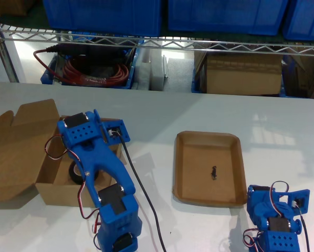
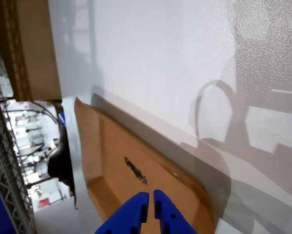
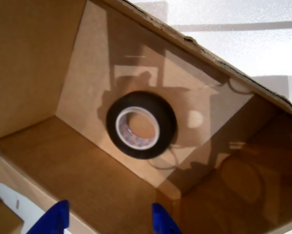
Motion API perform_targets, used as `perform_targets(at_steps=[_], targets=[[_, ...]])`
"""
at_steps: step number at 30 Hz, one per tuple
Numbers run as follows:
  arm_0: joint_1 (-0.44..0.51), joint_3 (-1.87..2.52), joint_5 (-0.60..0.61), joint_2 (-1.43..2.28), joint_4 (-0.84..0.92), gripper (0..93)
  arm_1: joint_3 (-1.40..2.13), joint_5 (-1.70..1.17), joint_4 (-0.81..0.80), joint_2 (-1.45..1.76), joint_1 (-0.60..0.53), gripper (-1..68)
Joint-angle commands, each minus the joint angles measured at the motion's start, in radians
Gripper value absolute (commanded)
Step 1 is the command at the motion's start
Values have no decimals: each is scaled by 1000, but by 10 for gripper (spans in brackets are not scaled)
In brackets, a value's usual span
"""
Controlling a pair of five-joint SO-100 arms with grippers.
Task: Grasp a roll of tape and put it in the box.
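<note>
Lying flat on the floor of the box [image 3: 63, 161], the tape [image 3: 141, 125] shows its pale core face-up in the second wrist view, so its axis runs vertically and its ring lies parallel to the floor. It sits near the middle of the floor, apart from the walls as far as can be told. My second gripper [image 3: 109, 222] hangs directly above it with its two blue tips spread wide and nothing between them; the tape lies straight ahead of the jaws, down inside the box.

In the exterior view the tape [image 1: 74, 172] appears at lower left, partly hidden by that arm over the box [image 1: 46, 178]. My first gripper [image 2: 150, 212], tips nearly together and holding nothing, points at the tray [image 2: 112, 161], far from the tape.

Judged from this, the placing looks done; any coming move belongs to my second gripper.
</note>
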Motion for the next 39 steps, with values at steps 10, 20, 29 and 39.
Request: perform_targets(at_steps=[10,20,29,39], targets=[[304,436,-100,466,-295,0,14,3,-5,6,-3,3],[532,1600,-336,1466,-732,0,14,3,-5,6,-3,3],[543,1634,-342,1617,-589,0,14,3,-5,6,-3,3],[548,1634,-333,1617,-588,0,14,3,-5,6,-3,3]])
